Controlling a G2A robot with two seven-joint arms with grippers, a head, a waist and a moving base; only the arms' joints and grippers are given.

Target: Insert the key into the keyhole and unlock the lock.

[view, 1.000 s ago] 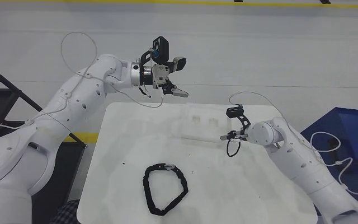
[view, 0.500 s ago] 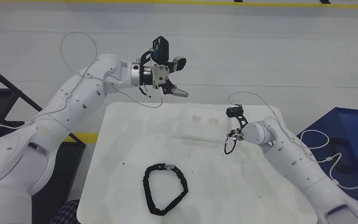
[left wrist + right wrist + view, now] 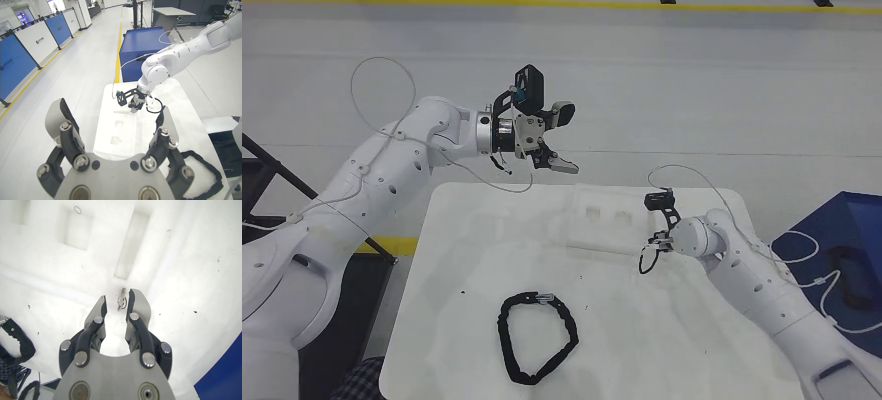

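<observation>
1. Right claw (image 3: pixel 117 295) – pointing down at a white foam block (image 3: pixel 47 262), its two ribbed pads partly open and holding nothing.
2. The key (image 3: pixel 120 299) stands between those pads, its blade stuck in a slit in the foam and a small ring through its head. It sits nearer one pad; I cannot tell whether they touch.
3. I judge the key light, thin, stiff and smooth, so likely to slip or twist. I would pinch the flat head squarely, clear of the loose ring.
4. The lock (image 3: pixel 538 298) lies well apart from the key, near the front of the worktop (image 3: pixel 472 280). It is a black sleeved chain closed in a loop.
5. The chain looks floppy and fairly heavy. I expect it to slide under a push, so the metal body wants holding, not the sleeve.
6. Left claw (image 3: pixel 113 107) – wide open and empty, held high by the far edge of the worktop.
7. The worktop is white, smooth and round-cornered, with a few dark specks.
8. Around it is a pale hall floor with yellow lines, blue and white barriers and a blue cabinet (image 3: pixel 141 53).
</observation>
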